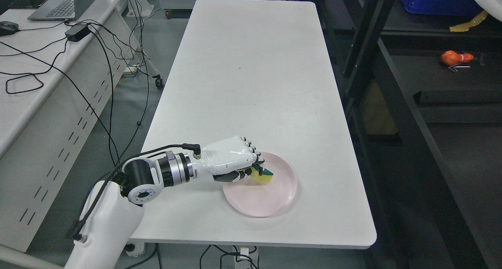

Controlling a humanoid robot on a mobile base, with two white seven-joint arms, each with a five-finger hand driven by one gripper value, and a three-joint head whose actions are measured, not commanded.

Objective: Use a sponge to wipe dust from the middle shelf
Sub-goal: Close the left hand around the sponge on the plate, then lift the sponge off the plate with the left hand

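Fingers [251, 156] of the left robot hand [231, 161] are curled down around a yellow and green sponge [263, 176], gripping it over the pink plate [274, 198]. Seen on the plate's face, the sponge is held above the middle, slightly toward twelve o'clock. The plate rests on the white tabletop [251, 77] at its near end, around six o'clock. A dark shelf [411, 104] stands at three o'clock.

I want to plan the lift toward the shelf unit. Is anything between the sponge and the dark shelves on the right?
Nothing visible: the left hand grips the sponge over the pink plate, and the table toward the shelves is bare.
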